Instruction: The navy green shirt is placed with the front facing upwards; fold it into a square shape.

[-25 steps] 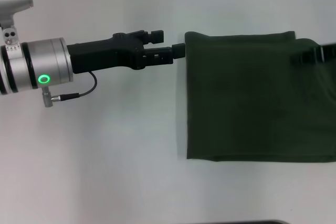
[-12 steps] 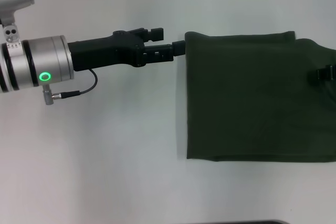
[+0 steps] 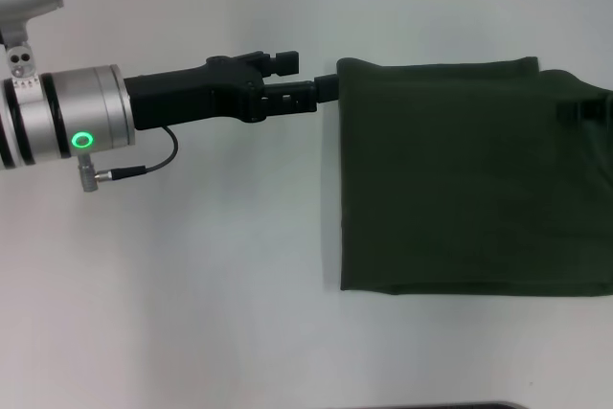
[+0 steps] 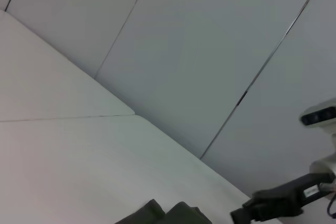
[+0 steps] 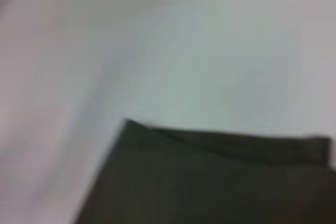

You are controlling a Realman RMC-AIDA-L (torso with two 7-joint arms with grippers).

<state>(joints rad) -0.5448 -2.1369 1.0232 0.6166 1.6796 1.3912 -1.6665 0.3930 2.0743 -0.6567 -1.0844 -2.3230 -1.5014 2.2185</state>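
Note:
The navy green shirt (image 3: 460,179) lies folded into a dark rectangle on the right of the white table (image 3: 192,284); no lettering or collar shows. My left gripper (image 3: 311,77) reaches in from the left, open, with one fingertip (image 3: 328,91) in the air beside the shirt's left edge near its far left corner. My right gripper (image 3: 584,110) shows only as a dark shape over the shirt's far right part at the picture's edge. The right wrist view shows a corner of the shirt (image 5: 210,182). The left wrist view shows a bit of the shirt (image 4: 168,216) and the right gripper (image 4: 273,208) beyond it.
The shirt's right side runs out of the head view. A dark edge (image 3: 450,406) shows at the table's near border. Grey wall panels (image 4: 210,51) stand behind the table.
My right gripper has shifted over the shirt's right part, first nearer to me and outward, then back a little. My left gripper has barely moved. The shirt lies the same.

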